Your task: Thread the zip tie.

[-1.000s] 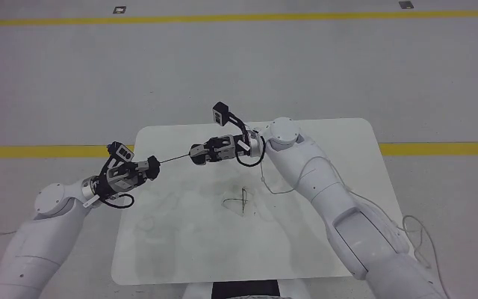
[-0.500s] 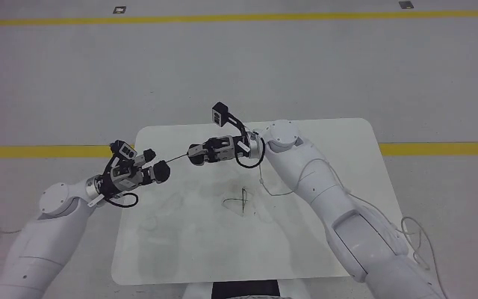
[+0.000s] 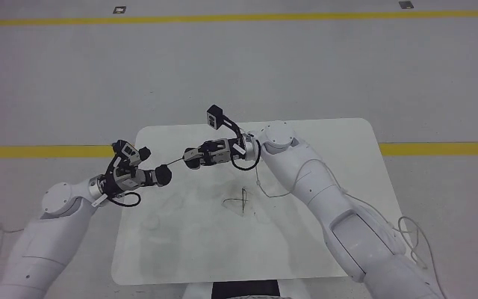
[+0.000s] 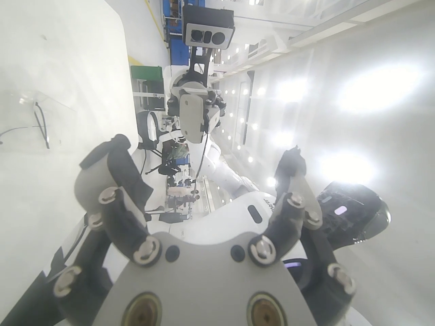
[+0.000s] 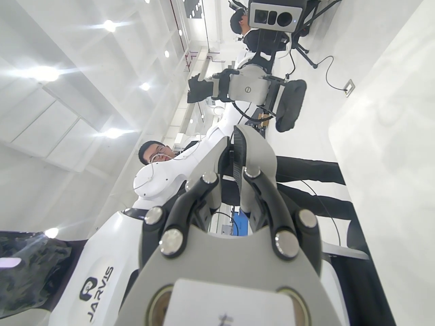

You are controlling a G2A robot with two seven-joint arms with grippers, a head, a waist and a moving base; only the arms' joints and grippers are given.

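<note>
- Black zip tie (image 3: pixel 177 161) shows as a thin straight line in the air above the left part of the white table (image 3: pixel 328 149), stretched between my two grippers.
- My right gripper (image 5: pixel 233 139) has its fingers pressed together, pinching one end of the zip tie. From the top view it hangs over the far left part of the table, pointing towards the other arm.
- My left gripper (image 4: pixel 204 149) is spread wide; its fingers (image 4: pixel 115 161) stand well apart in its own wrist view. It hangs just inside the table's left edge, facing the right gripper.
- The zip tie's free end reaches towards the left gripper. I cannot tell whether it touches a finger or lies inside the gap.
- From the left wrist I see the zip tie as a dark strand running from the right gripper's tips towards the camera.
- More black ties (image 3: pixel 241 202) lie crossed near the middle of the table with a piece of clear plastic (image 4: pixel 64 110), well apart from both grippers.
</note>
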